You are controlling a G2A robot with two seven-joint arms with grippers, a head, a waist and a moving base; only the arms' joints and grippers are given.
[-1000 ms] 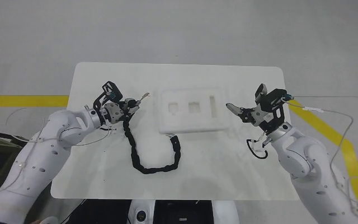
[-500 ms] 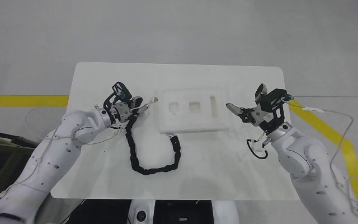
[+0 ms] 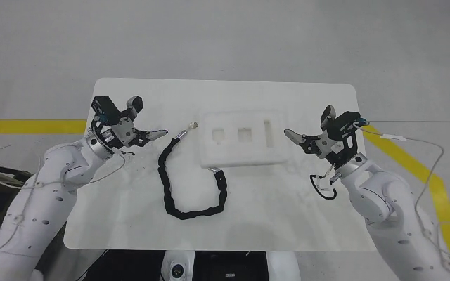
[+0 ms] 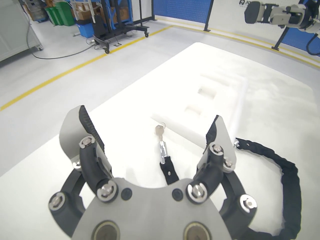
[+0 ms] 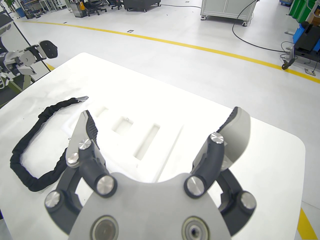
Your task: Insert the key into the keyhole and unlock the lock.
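A black fabric-covered chain lock (image 3: 171, 184) lies curved on the white table (image 3: 119, 218). Its metal cylinder end (image 4: 162, 151) points at the white foam block (image 3: 242, 161), and a small silver key (image 4: 159, 129) sticks out of that end. In the top view the key (image 3: 191, 127) lies just left of the foam. My left gripper (image 3: 148, 119) is open and empty, a short way left of the cylinder; in its wrist view the left gripper (image 4: 150, 118) frames the key. My right gripper (image 3: 309, 124) hovers open at the foam's right edge, holding nothing.
The foam block (image 5: 140, 136) has three recesses and sits mid-table. The chain's other end (image 3: 218, 175) rests against the foam's front edge. Bare table lies at the front and right. Table edges are close behind both arms.
The left gripper carried the lock's cylinder end right toward the foam, then let go, opened and drew back left. The chain's end now lies nearer the foam. The right arm kept still.
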